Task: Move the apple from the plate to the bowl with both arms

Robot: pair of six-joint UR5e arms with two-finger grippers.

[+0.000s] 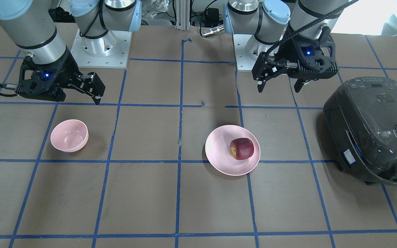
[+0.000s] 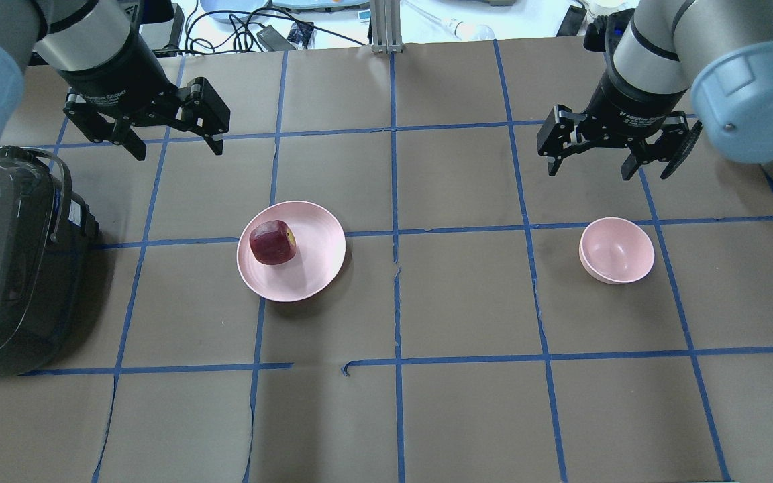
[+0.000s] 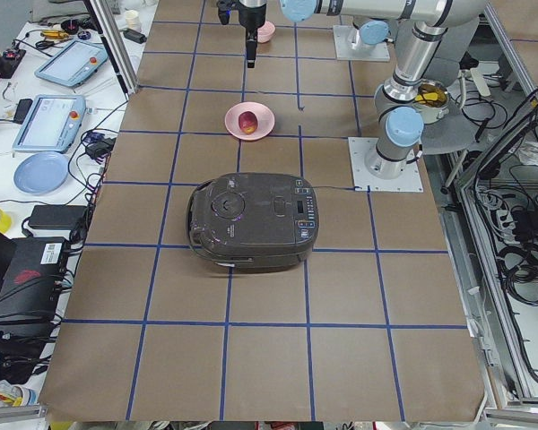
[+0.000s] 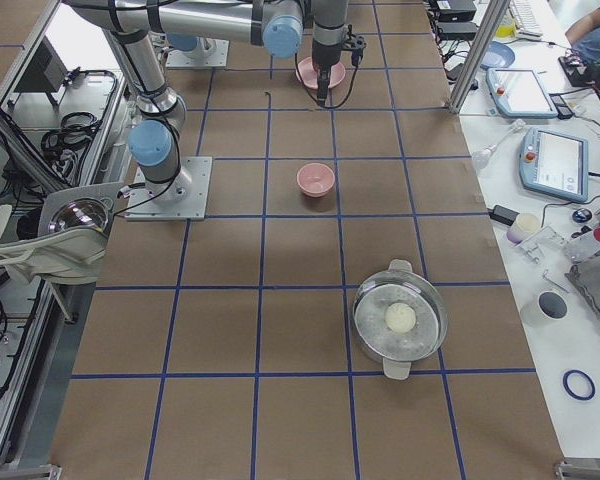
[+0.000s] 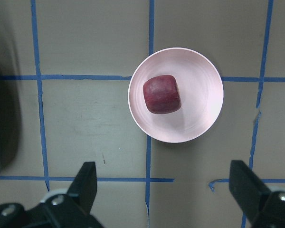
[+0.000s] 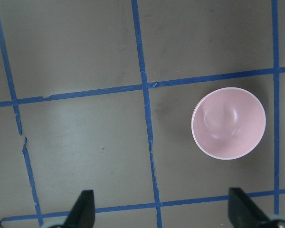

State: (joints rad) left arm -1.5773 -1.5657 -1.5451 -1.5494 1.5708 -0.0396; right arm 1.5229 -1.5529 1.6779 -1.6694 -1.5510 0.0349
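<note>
**A:** Start at the robot's side. How do the arms stand?

**B:** Both hover above the table (image 2: 460,295). The left gripper (image 2: 178,151) has its fingers spread wide and carries nothing. The right gripper (image 2: 598,169) is spread just as wide, and it is bare too.

**A:** And the fruit?

**B:** One step farther out. The apple (image 2: 272,242) sits on the plate (image 2: 316,265), off centre toward the rice cooker (image 2: 4,268). Its yellow patch is turned toward the bowl (image 2: 618,249). The bowl has nothing in it and stands well apart from the plate, just out past the right gripper.

**A:** What could go wrong?

**B:** The grab first, I think. If one finger touches before the other, the blocky apple may skid on the smooth plate, or the plate itself may slide. Next comes the pass between arms. If the left lets go before the right has closed firmly, the apple drops. The bowl is last. It is only about half again as wide as the apple, so a drop off centre could catch the rim and tip the bowl.

**A:** How much room is there?

**B:** The cooker crowds the left side, near the plate but not touching it, so a wide swing of the left arm could strike it. The plate's rim is low, so the fingers can come down around the apple easily. Between plate and bowl lies a broad bare stretch of table, good for the pass. Beyond both dishes the table runs on, and its edges are well away.
</note>
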